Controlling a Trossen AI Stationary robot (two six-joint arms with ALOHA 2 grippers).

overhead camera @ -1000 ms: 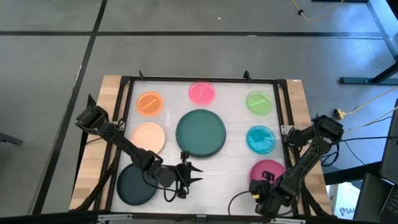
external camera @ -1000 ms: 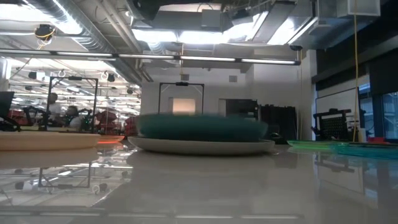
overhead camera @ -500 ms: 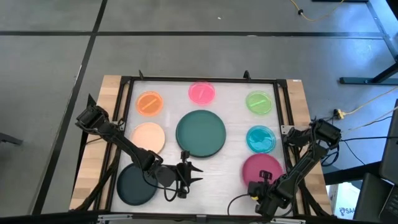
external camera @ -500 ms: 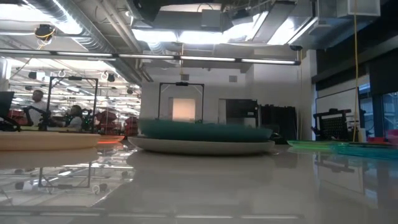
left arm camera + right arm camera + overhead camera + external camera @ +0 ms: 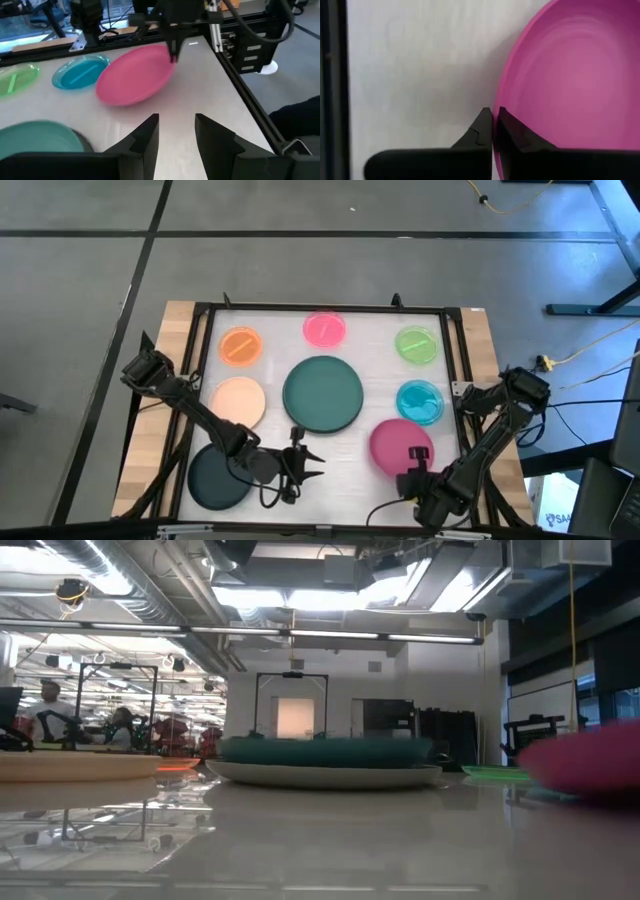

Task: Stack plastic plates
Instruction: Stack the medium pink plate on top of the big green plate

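The magenta plate (image 5: 398,444) is at the table's near right, tilted, with my right gripper (image 5: 420,456) shut on its rim; it also shows in the left wrist view (image 5: 134,76) and the low view (image 5: 585,764). My left gripper (image 5: 303,464) stands open near the front edge, beside the black plate (image 5: 218,478). The dark green plate (image 5: 323,392) rests on a grey plate (image 5: 320,775) at the centre. The peach (image 5: 239,400), orange (image 5: 240,346), pink (image 5: 325,329), light green (image 5: 416,345) and cyan (image 5: 420,404) plates lie flat on the table. My right gripper pinches the magenta plate's rim (image 5: 497,116) on its near-right side, one finger on the inner face and one on the outer. The fingers (image 5: 173,49) come from above, pointing down. The plate is tilted, its held rim raised and its opposite rim (image 5: 106,96) low by the table.
A black frame (image 5: 460,370) runs around the white table top. Bare white surface lies between the dark green plate and the front edge. Beyond the table, people (image 5: 45,715) sit far back in the room.
My right gripper has gone slightly up and away from the front edge with the magenta plate. The plate has shifted left toward the centre and tipped up at its held rim, and it has come into the low view at the right.
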